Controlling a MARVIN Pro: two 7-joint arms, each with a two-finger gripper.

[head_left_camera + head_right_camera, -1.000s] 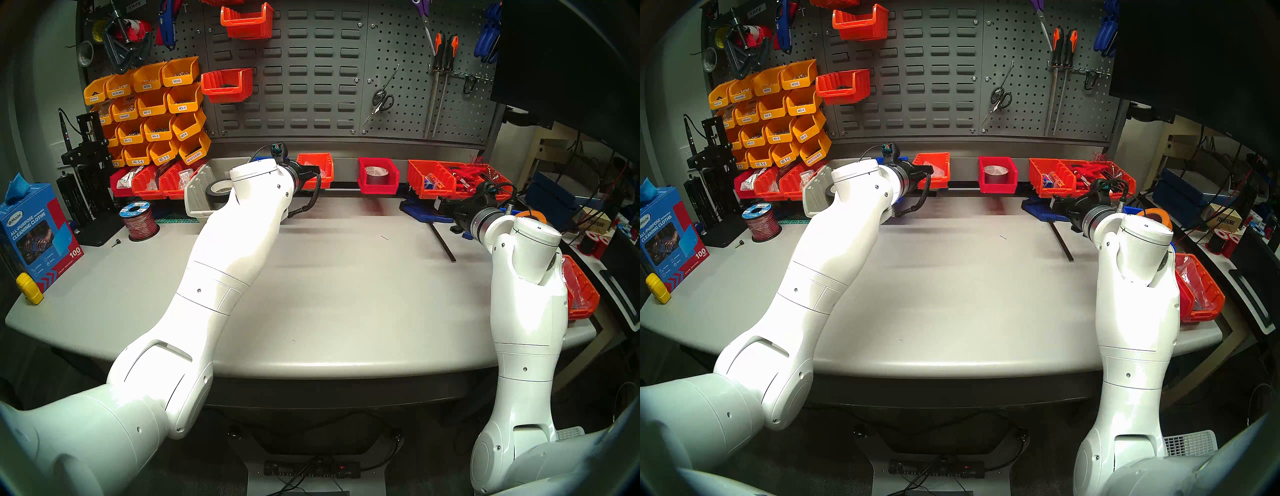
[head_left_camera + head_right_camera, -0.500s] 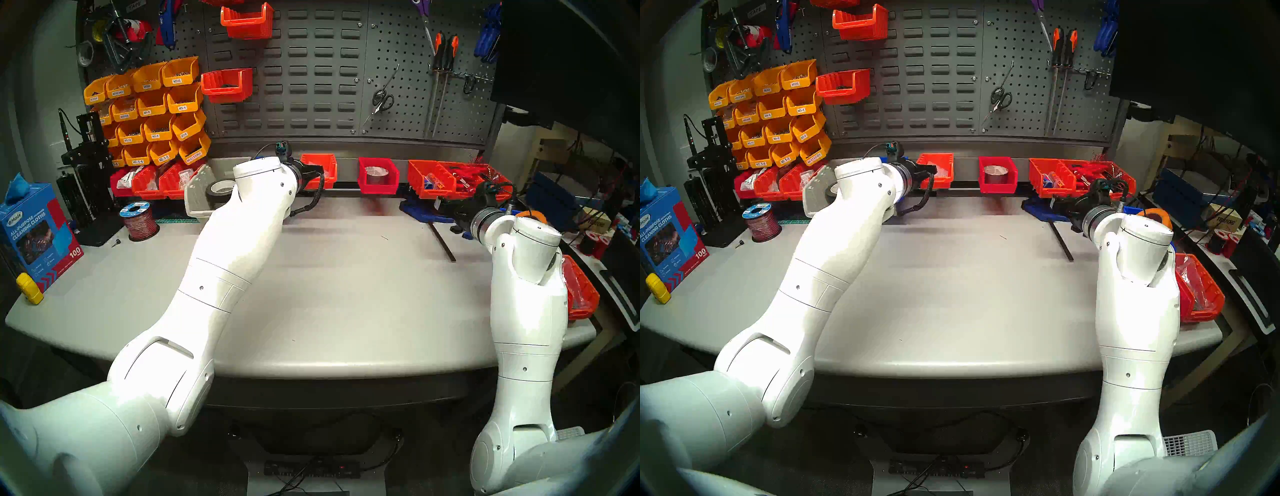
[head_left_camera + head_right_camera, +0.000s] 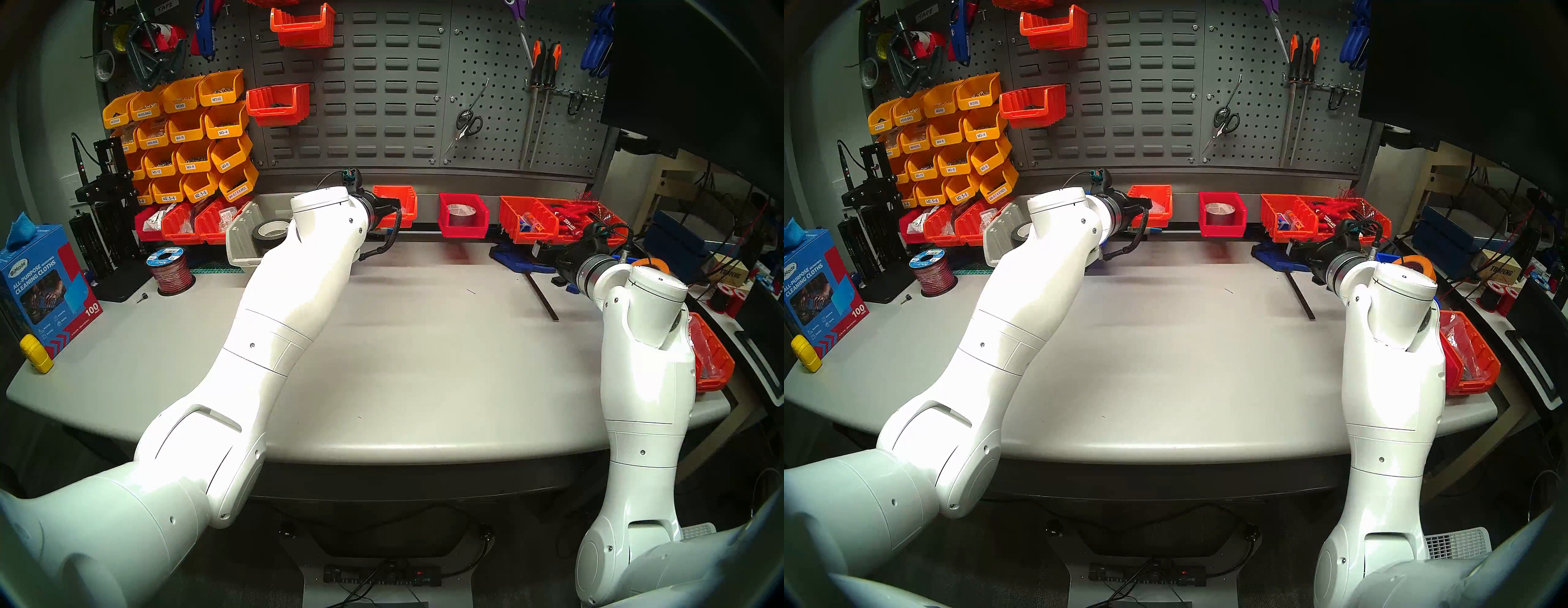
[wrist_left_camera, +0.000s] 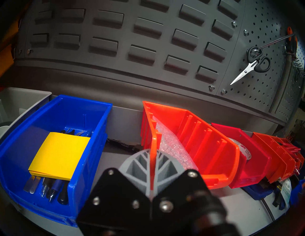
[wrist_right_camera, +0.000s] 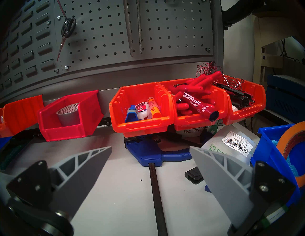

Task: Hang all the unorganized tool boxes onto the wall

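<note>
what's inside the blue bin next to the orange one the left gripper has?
In the blue bin: a yellow pad of paper lying on pens and metal tools. The pad covers most of them, so the count is unclear.

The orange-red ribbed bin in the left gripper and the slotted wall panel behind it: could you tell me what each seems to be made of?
Orange-red ribbed bin: apparently moulded plastic, semi-glossy; thin walls, moulded ribs and bright highlights suggest it. The left gripper is shut on its side wall.

Slotted wall panel: probably painted or powder-coated sheet metal, matt dark grey; the pressed louvres and bolt heads at its edges point that way.
</note>
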